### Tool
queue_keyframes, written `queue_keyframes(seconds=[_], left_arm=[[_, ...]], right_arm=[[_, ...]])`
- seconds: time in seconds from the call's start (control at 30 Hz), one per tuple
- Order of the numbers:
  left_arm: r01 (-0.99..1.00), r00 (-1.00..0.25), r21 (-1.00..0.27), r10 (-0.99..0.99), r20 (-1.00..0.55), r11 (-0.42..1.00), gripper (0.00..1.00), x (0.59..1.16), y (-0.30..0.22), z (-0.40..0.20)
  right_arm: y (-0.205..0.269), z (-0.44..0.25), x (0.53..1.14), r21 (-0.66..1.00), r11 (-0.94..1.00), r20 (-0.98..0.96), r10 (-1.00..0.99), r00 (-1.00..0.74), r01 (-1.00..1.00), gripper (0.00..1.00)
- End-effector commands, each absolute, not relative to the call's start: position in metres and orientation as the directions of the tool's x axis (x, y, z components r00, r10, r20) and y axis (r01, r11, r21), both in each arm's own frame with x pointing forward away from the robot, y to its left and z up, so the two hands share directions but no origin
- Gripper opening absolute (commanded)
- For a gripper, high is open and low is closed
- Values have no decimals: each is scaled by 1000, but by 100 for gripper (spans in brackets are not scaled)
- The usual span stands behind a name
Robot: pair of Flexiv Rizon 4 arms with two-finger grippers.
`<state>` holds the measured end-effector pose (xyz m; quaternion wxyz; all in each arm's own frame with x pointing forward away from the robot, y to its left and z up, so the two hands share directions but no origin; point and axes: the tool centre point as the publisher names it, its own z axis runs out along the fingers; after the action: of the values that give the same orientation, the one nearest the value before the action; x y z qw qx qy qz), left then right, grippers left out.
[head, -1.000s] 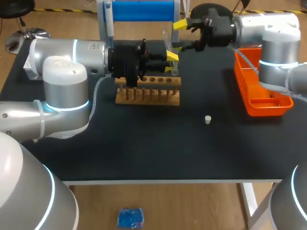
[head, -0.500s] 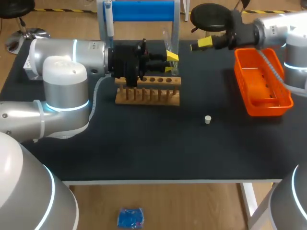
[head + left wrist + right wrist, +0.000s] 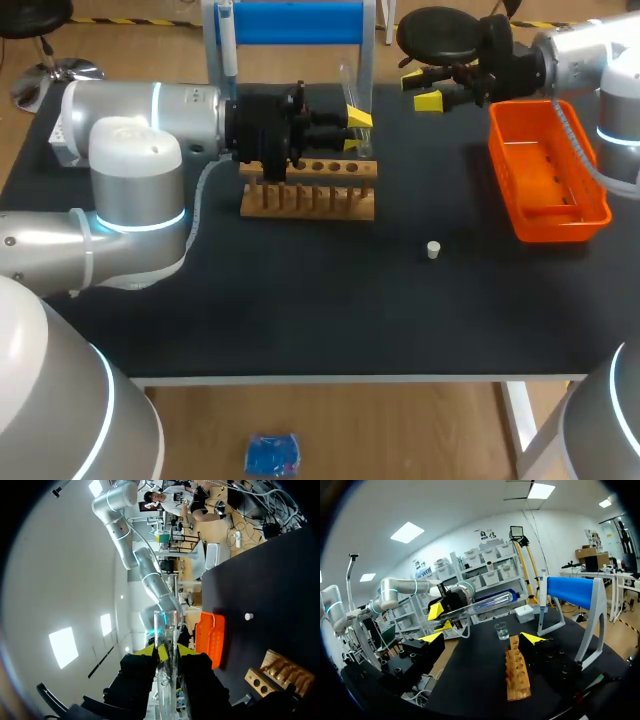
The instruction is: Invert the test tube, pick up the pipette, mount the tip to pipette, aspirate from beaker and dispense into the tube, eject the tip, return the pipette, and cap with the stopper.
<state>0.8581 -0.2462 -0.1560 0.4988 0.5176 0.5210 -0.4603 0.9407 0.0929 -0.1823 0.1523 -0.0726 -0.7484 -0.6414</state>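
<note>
Head view: left gripper (image 3: 355, 131) clamped on the test tube (image 3: 349, 92) over the wooden rack (image 3: 310, 187), tube near level with its axis toward the desk's far edge; right gripper (image 3: 420, 88) spread, empty, far-right near the orange tray (image 3: 545, 170), so I'd say the left arm inverts.

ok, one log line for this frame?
left gripper: shut on test tube above rack | right gripper: open, empty, near orange tray | stopper: loose on table
</note>
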Motion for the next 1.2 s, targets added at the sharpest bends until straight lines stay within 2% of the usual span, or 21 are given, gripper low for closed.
queue_keyframes(seconds=[0.03, 0.5, 1.2], left_arm=[[998, 36, 39, 78, -996, 42, 0, 858, -246, -156], [998, 36, 39, 78, -996, 42, 0, 858, -246, -156], [998, 36, 39, 78, -996, 42, 0, 858, -246, -156]], right_arm=[[92, -181, 934, 938, 167, 319, -66, -945, 305, 100], [77, -231, 939, 971, 237, 11, -119, -993, -17, 100], [76, -284, 951, 952, 293, -48, -152, -987, -92, 100]])
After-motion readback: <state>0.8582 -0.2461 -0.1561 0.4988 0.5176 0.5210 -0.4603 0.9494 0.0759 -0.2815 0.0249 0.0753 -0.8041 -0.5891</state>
